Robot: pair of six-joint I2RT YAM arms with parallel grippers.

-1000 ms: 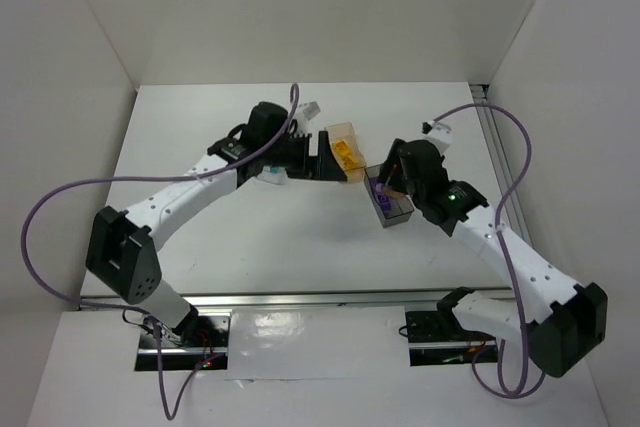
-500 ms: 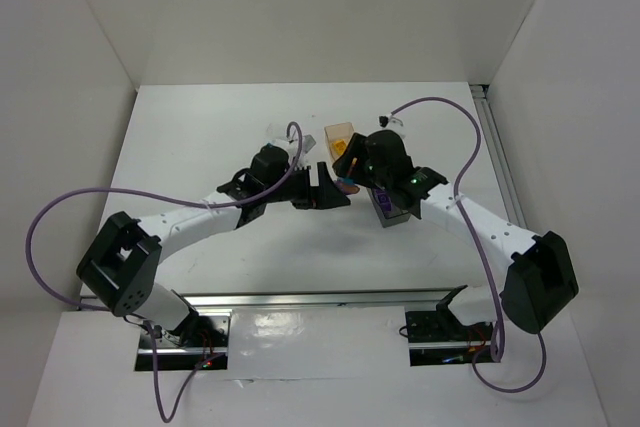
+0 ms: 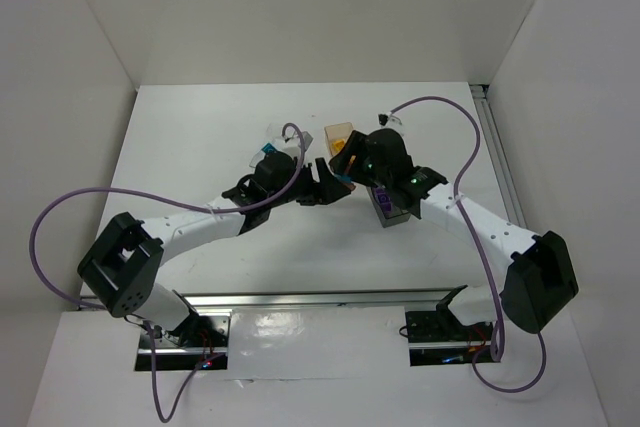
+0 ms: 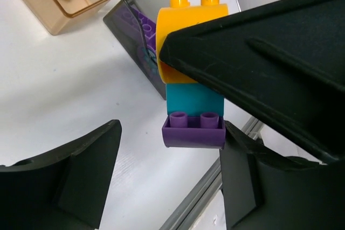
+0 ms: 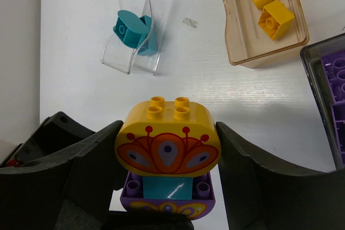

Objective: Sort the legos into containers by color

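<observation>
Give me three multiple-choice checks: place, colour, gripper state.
1. In the right wrist view, the clear tray lies: A left of the tan box; B right of it; C inside it.
2. The middle brick of the stack in the right gripper is: A purple; B teal; C orange.
3. The left gripper is: A shut on the stack; B open around its base; C hidden.
A: tray at left, box at right. B: teal sits between orange and purple. B: one jaw stands clear of the base.
</observation>
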